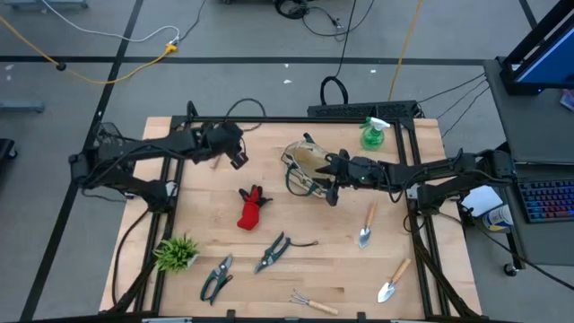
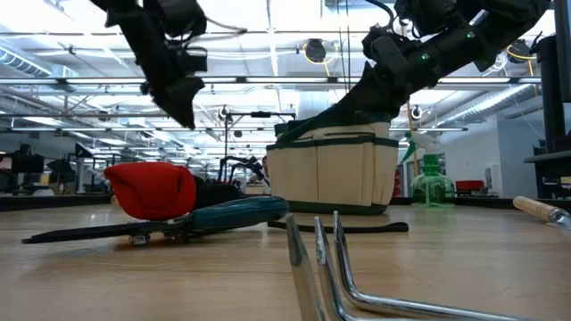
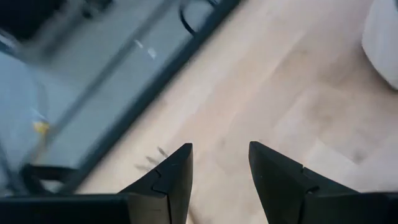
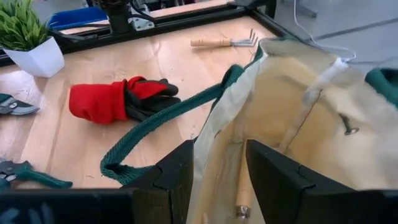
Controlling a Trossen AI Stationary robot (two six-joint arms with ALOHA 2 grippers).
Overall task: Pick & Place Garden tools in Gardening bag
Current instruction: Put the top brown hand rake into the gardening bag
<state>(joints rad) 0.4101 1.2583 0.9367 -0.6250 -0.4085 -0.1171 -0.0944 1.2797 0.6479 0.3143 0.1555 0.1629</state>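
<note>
The cream gardening bag (image 1: 303, 163) with green trim stands upright at the table's far middle; a wooden tool handle (image 4: 242, 193) lies inside it. My right gripper (image 1: 330, 179) is open at the bag's right rim, one finger outside and one inside the wall (image 4: 219, 124). My left gripper (image 1: 237, 159) is open and empty, raised over bare wood left of the bag. On the table lie the red glove (image 1: 252, 209), two pruning shears (image 1: 272, 252) (image 1: 216, 277), two trowels (image 1: 368, 226) (image 1: 393, 282) and two hand rakes (image 1: 314, 302). The green spray bottle (image 1: 374, 133) stands at the far right. My right gripper comes at the bag from above and from the table's right, slanting down, with the bag's cream wall (image 4: 208, 168) between its open fingers. Whether a finger touches the wall, I cannot tell.
A spiky green plant in a white pot (image 1: 177, 254) stands at the near left. The bag's green strap (image 4: 155, 124) loops onto the wood toward the glove. A black frame (image 1: 269, 121) runs along the table's far edge and down both sides. Bare wood lies between the glove and the left gripper.
</note>
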